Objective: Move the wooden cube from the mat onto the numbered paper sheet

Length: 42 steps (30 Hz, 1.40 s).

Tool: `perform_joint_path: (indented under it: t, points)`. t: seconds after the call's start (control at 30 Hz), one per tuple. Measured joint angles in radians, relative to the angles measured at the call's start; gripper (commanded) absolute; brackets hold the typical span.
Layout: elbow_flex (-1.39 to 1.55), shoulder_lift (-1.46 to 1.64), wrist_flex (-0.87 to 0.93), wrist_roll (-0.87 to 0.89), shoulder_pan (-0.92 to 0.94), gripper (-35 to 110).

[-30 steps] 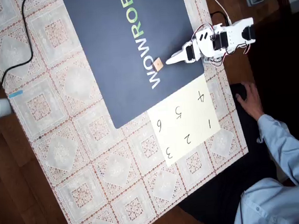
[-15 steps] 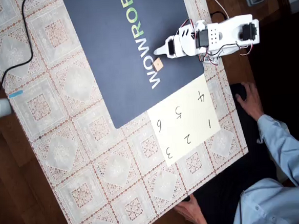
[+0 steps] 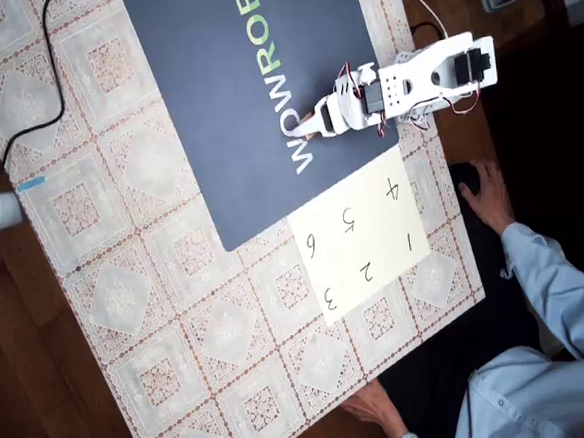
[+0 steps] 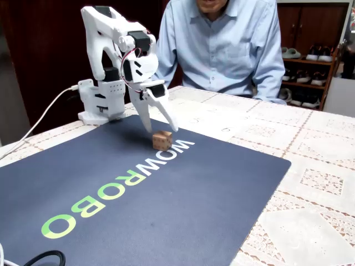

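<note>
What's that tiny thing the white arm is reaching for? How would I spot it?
Find the big navy mat with white and green lettering on the lace tablecloth. At the white "W" end of the lettering, under the open tool, sits the wooden cube. It is the one small tan block there, with dark dots on one face.

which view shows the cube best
The fixed view: the cube sits in plain sight on the mat, dotted face visible, with the open gripper just above it. In the overhead view the gripper covers most of it, leaving a tan sliver.
</note>
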Motion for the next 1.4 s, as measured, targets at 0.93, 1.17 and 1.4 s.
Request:
perform_joint_path:
  t: [0.93, 1.17, 1.4]
  points:
    - [-0.167, -0.262, -0.043, -0.044, 0.072, 27]
    - [-0.186, -0.284, -0.017, -0.052, 0.026, 22]
    - [-0.192, -0.282, 0.003, -0.107, 0.006, 0]
